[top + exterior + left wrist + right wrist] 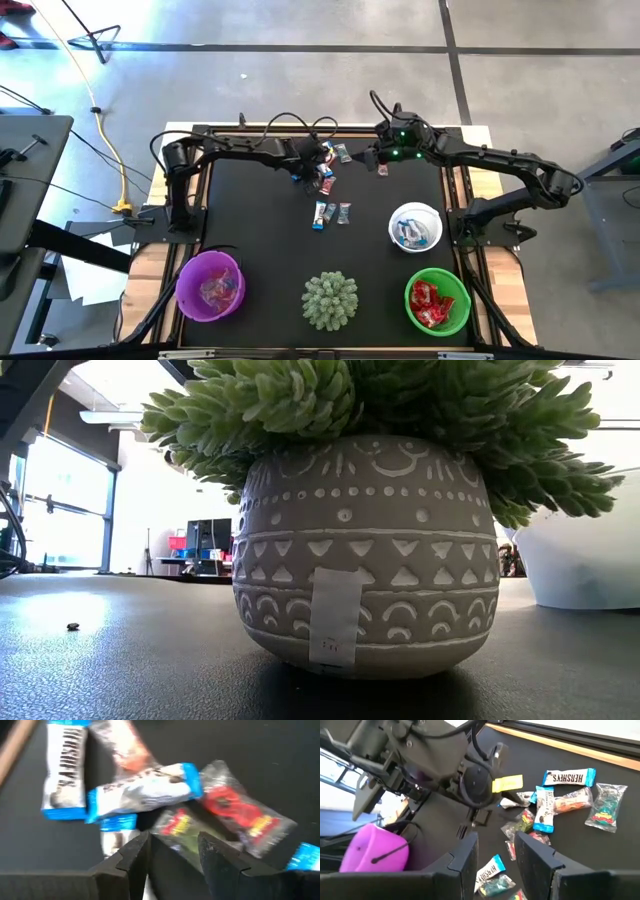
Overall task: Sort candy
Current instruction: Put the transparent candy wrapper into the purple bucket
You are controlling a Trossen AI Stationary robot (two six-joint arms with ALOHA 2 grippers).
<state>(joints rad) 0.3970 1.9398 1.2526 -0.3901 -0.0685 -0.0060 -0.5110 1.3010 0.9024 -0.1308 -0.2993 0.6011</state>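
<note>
Three bowls stand on the black table (250,220): a purple bowl (210,285) at about 7 o'clock, a green bowl (437,300) at 5 o'clock holding red sweets, and a white bowl (415,226) near 3 o'clock holding blue-and-white ones. One potted plant (330,300) sits at 6 o'clock.

The loose candy (322,180) lies toward 12 o'clock – a small cluster under the left gripper (172,851), plus three pieces (332,213) nearer the middle. That gripper's fingers stand narrowly apart just over the cluster, holding nothing. The right gripper (495,852) hovers at about 1 o'clock, fingers part open and empty.
</note>
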